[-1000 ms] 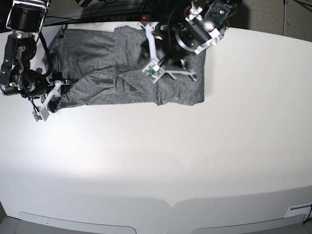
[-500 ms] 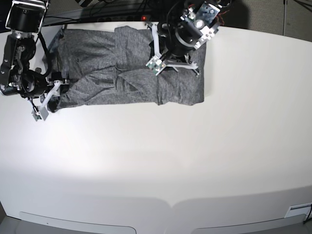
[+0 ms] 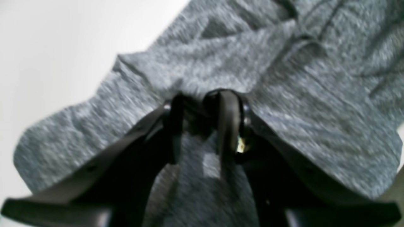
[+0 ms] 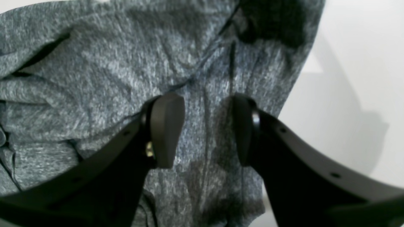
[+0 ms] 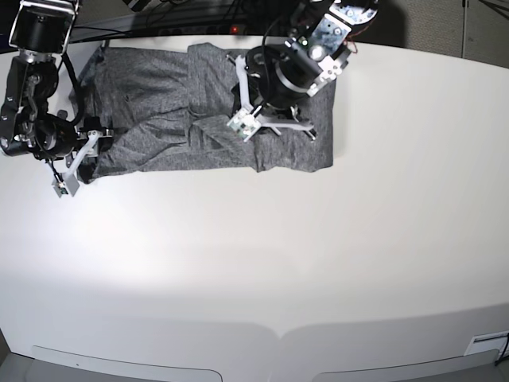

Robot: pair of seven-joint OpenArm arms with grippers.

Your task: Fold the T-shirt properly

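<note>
Two arms work one garment, and I take the views in turn.

Left wrist view: my left gripper (image 3: 202,104) has its fingers (image 3: 228,119) drawn close together, and the T-shirt (image 3: 315,104) lies well below the tips, so I read this as not yet a pinch on a fold of the cloth, though the picture is blurred. To do this step well, I judge that I should pinch every layer I mean to carry, then lift only enough to clear the cloth beneath and carry the fold over in one level sweep. Too thin a bite would slip out partway.

Right wrist view: my right gripper (image 4: 205,129) hangs over the shirt near its edge, where the grey cloth meets the white table (image 4: 356,63). Its fingers (image 4: 165,126) stand spread with only cloth visible between them, gripping nothing. I judge it is best used as an anchor at this end, or moved to a matching corner, so that the fold stays square.

Base view: the T-shirt (image 5: 151,87) lies along the far edge of the table (image 5: 318,263), partly folded into a long band. Its long axis runs left to right across the view, one short end beside the right gripper (image 5: 67,171) and the other past the left gripper (image 5: 262,123). I cannot tell which end holds the collar.
</note>
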